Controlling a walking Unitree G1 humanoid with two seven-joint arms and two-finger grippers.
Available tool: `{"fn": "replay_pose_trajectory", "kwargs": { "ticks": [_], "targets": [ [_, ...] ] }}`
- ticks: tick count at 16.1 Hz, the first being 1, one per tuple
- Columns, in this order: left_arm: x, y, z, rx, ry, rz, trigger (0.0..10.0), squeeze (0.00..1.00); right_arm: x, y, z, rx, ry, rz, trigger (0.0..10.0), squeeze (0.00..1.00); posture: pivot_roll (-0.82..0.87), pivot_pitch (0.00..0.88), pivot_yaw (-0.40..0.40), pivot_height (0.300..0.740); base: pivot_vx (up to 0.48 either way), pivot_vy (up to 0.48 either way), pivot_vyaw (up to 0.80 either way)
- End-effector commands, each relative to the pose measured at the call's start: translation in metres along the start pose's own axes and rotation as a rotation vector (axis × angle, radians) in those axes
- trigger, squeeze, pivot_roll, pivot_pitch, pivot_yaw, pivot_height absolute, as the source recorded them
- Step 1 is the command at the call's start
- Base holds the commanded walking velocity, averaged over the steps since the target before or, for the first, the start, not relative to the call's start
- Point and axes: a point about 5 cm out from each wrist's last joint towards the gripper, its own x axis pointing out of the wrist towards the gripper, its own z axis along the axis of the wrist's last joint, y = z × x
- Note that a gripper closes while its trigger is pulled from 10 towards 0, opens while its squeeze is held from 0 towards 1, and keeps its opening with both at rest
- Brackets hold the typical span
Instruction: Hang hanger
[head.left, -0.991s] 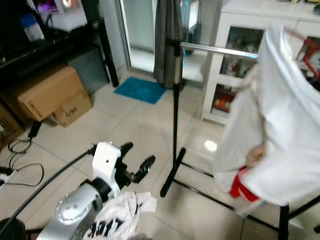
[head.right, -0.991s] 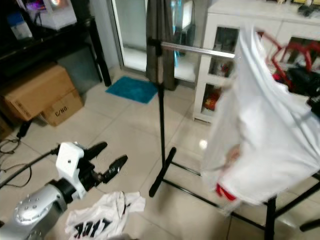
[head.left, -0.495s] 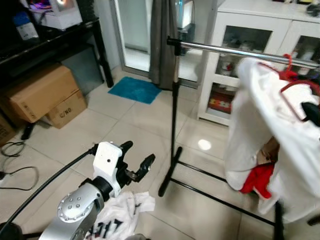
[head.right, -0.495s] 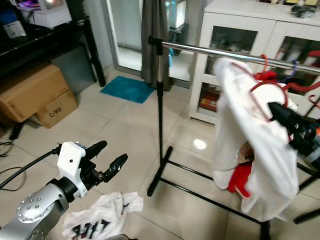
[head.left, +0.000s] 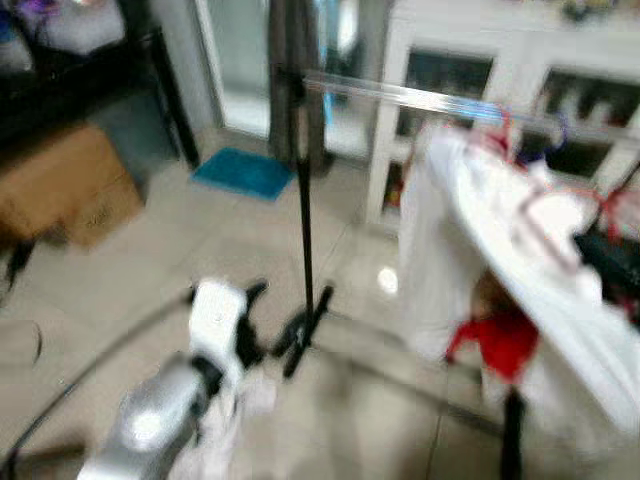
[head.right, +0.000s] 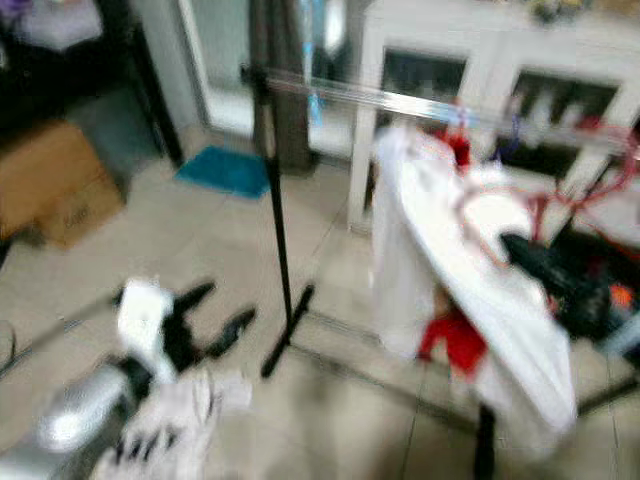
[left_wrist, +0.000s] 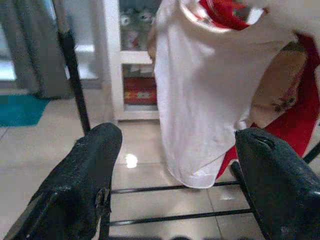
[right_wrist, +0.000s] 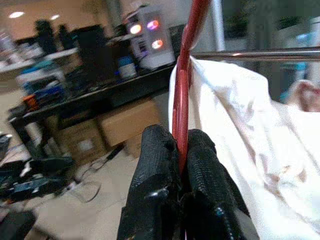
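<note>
A red hanger (right_wrist: 188, 60) carries a white shirt (head.right: 450, 260), with a red garment (head.right: 452, 338) showing under it. My right gripper (right_wrist: 180, 150) is shut on the hanger's red wire, and in the right eye view it (head.right: 535, 262) shows black against the shirt. The hanger's top sits close to the silver rail (head.right: 400, 100) of a black clothes rack; blur hides whether the hook is over the rail. My left gripper (head.right: 215, 312) hangs low over the floor, open and holding nothing. In its wrist view its fingers (left_wrist: 85, 185) frame the shirt.
The rack's black post (head.right: 277, 230) and floor bars stand just right of my left gripper. A white printed garment (head.right: 170, 425) lies on the tiles below that arm. A white cabinet (head.right: 480, 60) stands behind the rail. To the left are cardboard boxes (head.right: 55, 190) and a blue mat (head.right: 225, 170).
The whole picture has swung and blurred, so the camera moved. Over the second my right gripper carried the hanger and shirt away from the camera toward the rail. The left gripper stays open.
</note>
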Motion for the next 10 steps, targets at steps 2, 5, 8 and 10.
{"fn": "replay_pose_trajectory", "kwargs": {
  "ticks": [2, 5, 8, 10],
  "targets": [
    [0.0004, -0.0016, 0.0010, -0.022, -0.014, -0.007, 10.0, 0.00, -0.0005, 0.0028, 0.0028, 0.005, 0.001, 0.013, 10.0, 0.00, -0.04, 0.000, 0.035, 0.740, 0.000, 0.000, 0.00],
    [-0.0008, -0.0016, -0.0004, -0.028, -0.004, -0.012, 10.0, 0.00, 0.0016, 0.0042, 0.0004, 0.011, 0.007, 0.008, 10.0, 0.00, -0.04, 0.000, 0.035, 0.740, -0.086, 0.000, 0.00],
    [-0.0006, -0.0016, -0.0009, -0.031, 0.001, -0.014, 10.0, 0.00, 0.0033, 0.0061, -0.0031, 0.015, 0.024, 0.009, 10.0, 0.00, -0.04, 0.000, 0.036, 0.740, -0.295, 0.000, 0.00],
    [-0.0003, -0.0013, -0.0008, -0.030, 0.001, -0.016, 10.0, 0.00, 0.0036, 0.0059, -0.0035, 0.012, 0.029, 0.005, 10.0, 0.00, -0.04, 0.000, 0.036, 0.740, -0.268, 0.000, 0.00]
  ]
}}
